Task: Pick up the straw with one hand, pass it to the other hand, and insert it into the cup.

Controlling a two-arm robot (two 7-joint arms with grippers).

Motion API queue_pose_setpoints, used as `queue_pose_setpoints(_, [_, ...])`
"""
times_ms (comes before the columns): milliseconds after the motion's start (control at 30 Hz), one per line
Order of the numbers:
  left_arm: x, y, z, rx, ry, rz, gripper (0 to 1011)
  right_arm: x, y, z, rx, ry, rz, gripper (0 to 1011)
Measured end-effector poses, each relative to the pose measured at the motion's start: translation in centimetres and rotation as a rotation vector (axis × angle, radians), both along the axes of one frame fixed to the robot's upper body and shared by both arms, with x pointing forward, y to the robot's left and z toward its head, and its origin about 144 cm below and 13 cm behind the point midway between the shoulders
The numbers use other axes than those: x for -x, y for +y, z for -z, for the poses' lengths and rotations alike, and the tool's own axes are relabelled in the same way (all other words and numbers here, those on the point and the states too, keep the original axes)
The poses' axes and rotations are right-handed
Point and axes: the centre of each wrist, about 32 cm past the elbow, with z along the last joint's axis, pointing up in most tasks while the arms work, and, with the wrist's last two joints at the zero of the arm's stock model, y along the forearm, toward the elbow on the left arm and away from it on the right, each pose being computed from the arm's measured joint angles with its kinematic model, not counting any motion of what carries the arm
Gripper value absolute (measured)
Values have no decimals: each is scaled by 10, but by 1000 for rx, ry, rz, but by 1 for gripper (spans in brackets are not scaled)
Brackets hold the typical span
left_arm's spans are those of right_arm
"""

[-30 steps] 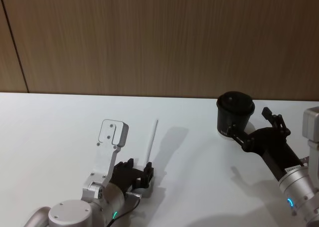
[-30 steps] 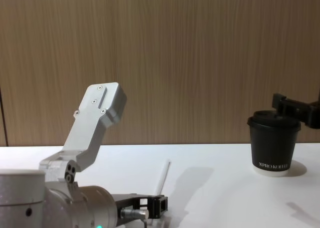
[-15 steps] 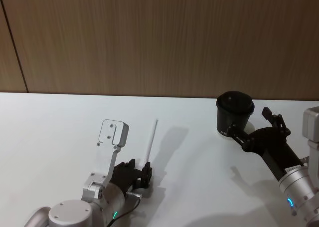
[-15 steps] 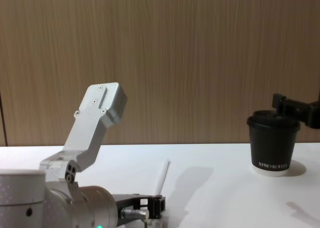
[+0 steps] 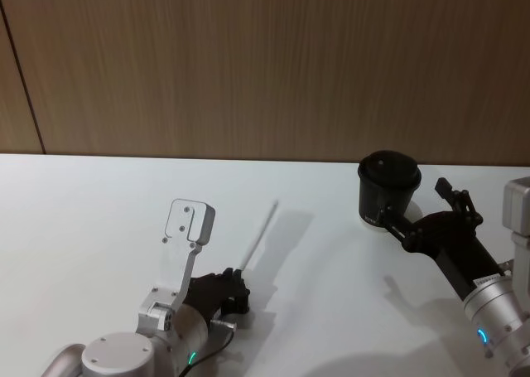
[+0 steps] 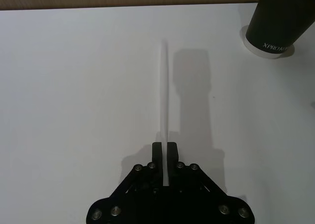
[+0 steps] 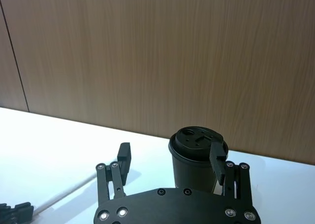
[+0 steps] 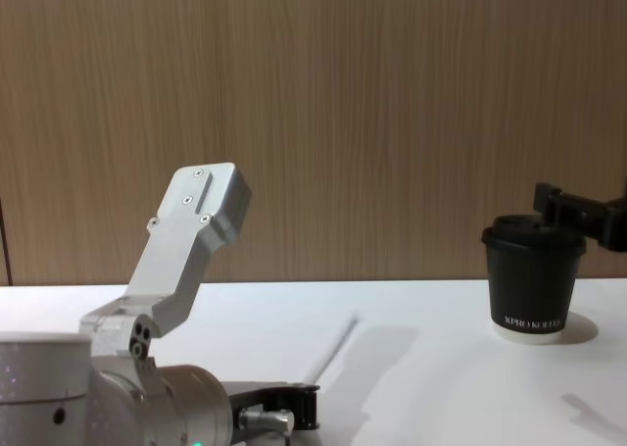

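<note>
The thin white straw (image 5: 258,234) is pinched at its near end by my left gripper (image 5: 237,282), which is shut on it low at the table's front. In the left wrist view the straw (image 6: 165,96) runs straight out from the closed fingers (image 6: 157,151), its shadow lying beside it on the table. The straw (image 8: 335,350) slants up and to the right in the chest view. The black lidded cup (image 5: 388,186) stands at the right. My right gripper (image 7: 170,154) is open just in front of the cup (image 7: 196,157). I cannot tell whether it touches.
The white table (image 5: 99,219) stretches wide on the left and in the middle. A wooden wall (image 5: 248,62) closes off the back. The left arm's silver bracket (image 8: 186,240) rises tall in the chest view.
My left gripper has closed on the straw. The straw's far end has swung to the right. The right gripper has stayed by the cup.
</note>
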Motion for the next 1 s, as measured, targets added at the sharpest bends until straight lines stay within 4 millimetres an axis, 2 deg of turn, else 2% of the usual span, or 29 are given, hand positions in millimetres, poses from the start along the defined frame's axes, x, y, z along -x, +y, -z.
queue_pose_setpoints(67, [0,0,0,0,0,0,39,0,0,0,0,0,0,1001])
queue_pose_setpoints(267, [0,0,0,0,0,-1,2,0,0,0,0,0,0,1001])
queue_pose_setpoints(1000, [0,1,0,-4,-4,-1,0,0,0,0,0,0,0,1001])
